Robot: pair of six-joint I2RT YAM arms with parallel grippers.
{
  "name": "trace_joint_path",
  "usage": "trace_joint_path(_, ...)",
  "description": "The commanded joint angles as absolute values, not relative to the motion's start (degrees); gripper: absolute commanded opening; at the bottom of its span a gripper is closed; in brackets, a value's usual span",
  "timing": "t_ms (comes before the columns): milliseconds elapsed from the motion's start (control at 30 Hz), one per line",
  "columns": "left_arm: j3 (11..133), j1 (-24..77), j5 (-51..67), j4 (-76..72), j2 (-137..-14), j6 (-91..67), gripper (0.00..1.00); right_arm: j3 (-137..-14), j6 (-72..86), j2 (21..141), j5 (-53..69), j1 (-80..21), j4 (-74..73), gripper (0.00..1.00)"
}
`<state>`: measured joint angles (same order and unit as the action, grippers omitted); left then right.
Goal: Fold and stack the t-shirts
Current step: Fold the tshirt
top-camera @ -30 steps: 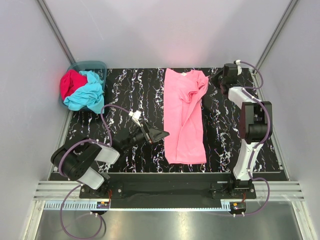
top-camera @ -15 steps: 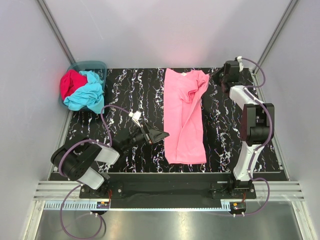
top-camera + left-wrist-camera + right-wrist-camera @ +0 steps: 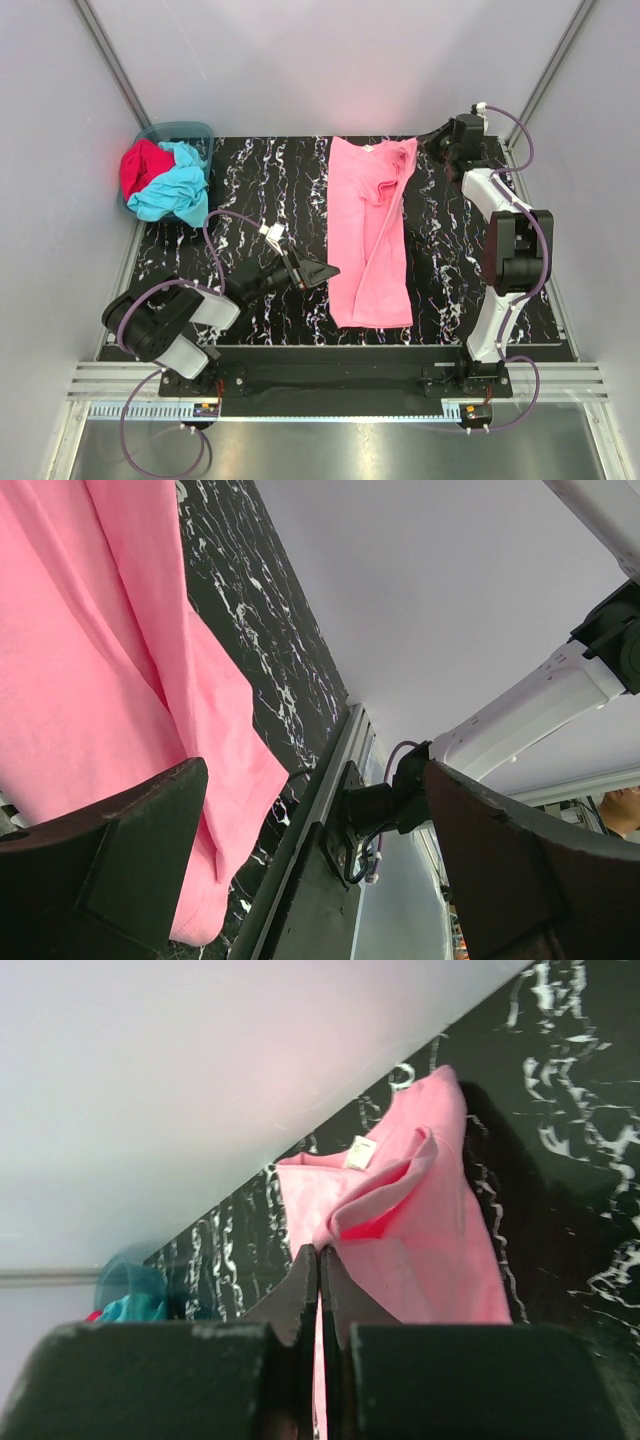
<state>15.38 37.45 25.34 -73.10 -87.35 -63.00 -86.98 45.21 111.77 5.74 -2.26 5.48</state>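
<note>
Our right gripper (image 3: 436,146) is pressed together, seemingly holding the far sleeve of the pink t-shirt (image 3: 368,235), which lies lengthwise mid desk (image 3: 250,190). Our left gripper (image 3: 326,270) gapes apart near its left edge. We judge the fold half-made, so next we need a hem grasp. The turquoise t-shirt (image 3: 176,190) and red t-shirt (image 3: 140,166) wait in the basket (image 3: 176,127).

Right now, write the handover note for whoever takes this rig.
Left gripper: open, empty, beside the pink shirt's left edge.
Right gripper: shut, near that shirt's far right sleeve; pink cloth seen in it.
Pink shirt: flat mid-table, sides seemingly folded in to a long strip.
Turquoise shirt and red shirt: bunched in the basket, far left corner.
Done: at most the lengthwise fold.
To do: finish the pink one, fold the other two, stack all three.
</note>
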Motion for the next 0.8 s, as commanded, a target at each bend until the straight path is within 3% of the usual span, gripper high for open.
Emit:
trace_joint_path(0,15.2,37.8,25.0,-79.1,-86.4,-61.4,0.95,-88.7,44.9,109.5,11.0,-2.6,11.9,0.00)
trace_joint_path(767,14.0,38.3,24.1,-78.8,-85.2,-61.3,0.95,-96.8,43.5,122.8,21.5,-10.6,12.7,0.00)
